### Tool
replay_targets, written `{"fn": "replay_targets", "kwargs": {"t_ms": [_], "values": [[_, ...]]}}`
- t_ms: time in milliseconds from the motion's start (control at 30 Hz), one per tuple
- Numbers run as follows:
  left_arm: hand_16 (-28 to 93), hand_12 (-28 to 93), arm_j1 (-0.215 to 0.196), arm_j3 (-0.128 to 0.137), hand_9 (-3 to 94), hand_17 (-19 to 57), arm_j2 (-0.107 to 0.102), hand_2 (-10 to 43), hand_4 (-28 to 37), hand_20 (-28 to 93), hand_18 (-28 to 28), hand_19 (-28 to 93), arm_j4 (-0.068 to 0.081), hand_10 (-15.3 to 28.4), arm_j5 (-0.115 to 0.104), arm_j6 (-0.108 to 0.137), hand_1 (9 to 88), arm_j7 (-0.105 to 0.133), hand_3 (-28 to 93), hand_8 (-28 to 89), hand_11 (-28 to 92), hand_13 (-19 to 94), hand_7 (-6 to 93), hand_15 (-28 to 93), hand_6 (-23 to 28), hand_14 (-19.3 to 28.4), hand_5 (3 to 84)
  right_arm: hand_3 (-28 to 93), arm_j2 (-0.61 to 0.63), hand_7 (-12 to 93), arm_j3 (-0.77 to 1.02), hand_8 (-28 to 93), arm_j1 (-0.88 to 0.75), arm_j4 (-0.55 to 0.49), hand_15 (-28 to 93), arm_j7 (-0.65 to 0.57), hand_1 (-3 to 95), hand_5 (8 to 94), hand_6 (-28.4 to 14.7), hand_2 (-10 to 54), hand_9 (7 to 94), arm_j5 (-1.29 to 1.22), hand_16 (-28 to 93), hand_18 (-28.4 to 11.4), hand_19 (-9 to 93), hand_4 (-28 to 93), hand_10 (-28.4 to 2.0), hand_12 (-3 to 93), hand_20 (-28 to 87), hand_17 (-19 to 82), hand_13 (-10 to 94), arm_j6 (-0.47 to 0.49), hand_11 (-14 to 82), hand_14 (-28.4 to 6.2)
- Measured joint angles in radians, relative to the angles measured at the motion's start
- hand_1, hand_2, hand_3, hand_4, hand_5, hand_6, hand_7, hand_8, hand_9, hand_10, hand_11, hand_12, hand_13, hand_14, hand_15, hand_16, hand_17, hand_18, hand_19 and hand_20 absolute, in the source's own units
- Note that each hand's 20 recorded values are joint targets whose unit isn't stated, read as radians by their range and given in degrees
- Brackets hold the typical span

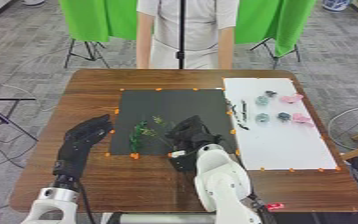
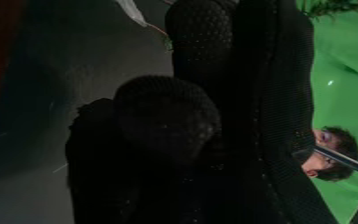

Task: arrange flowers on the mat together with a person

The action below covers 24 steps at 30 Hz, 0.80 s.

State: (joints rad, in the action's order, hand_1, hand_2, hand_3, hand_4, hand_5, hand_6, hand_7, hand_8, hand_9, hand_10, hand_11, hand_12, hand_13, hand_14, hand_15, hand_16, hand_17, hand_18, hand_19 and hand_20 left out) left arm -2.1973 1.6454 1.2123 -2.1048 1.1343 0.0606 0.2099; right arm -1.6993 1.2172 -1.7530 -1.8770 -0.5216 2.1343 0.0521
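The left hand (image 1: 88, 131) is open, just left of the black mat (image 1: 171, 104). The right hand (image 1: 191, 134) is at the mat's near right part; I cannot tell whether it grips anything. Green sprigs (image 1: 137, 137) lie to its left. Pink flowers (image 1: 291, 98) lie on the white sheet (image 1: 291, 146), right.

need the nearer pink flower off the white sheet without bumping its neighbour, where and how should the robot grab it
The nearer pink flower is probably best pinched lightly across its bloom, from above and a little from the right: it is a low clump lying on the white sheet, with a blue-grey flower close on its left.
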Motion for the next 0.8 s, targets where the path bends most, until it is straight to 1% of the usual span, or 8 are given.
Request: {"fn": "replay_targets", "kwargs": {"t_ms": [267,667,800], "values": [[5,15,-0.002,0.000,45.4,7.8,0.000,-7.7,-11.0,22,11.7,7,-0.003,12.1,0.000,-0.001,40.4,-0.004,61,-8,20,36,17.9,15,0.4,16.0,49.6,-28,-0.007,18,-0.001,8,0.006,0.014,58,0.006,85.7,88.0,-1.4,-9.5,93.7,-0.001,17,-7.7,93,33,-10.1,13.6,27,75,94,0.000,37.7,-1.5],[5,15,-0.002,0.001,45.2,7.6,0.000,-7.9,-11.0,22,11.8,7,-0.003,12.2,0.000,-0.001,40.3,-0.010,62,-8,20,36,17.8,15,0.5,16.1,49.6,-28,-0.009,16,0.000,7,0.006,0.019,58,0.038,83.7,86.7,-1.8,-9.5,93.7,0.008,17,-7.5,93,30,-10.2,13.8,27,75,94,-0.014,37.3,-1.6],[5,15,-0.002,0.001,45.2,7.5,0.000,-7.8,-11.1,22,11.9,7,-0.003,12.1,0.000,-0.001,40.3,-0.010,61,-8,20,36,17.8,15,0.5,16.1,49.5,-28,-0.009,15,0.000,6,0.006,0.019,58,0.048,81.5,85.7,-1.9,-9.5,93.7,0.009,17,-7.5,93,33,-10.2,13.8,26,75,94,-0.011,37.3,-1.7]]}}
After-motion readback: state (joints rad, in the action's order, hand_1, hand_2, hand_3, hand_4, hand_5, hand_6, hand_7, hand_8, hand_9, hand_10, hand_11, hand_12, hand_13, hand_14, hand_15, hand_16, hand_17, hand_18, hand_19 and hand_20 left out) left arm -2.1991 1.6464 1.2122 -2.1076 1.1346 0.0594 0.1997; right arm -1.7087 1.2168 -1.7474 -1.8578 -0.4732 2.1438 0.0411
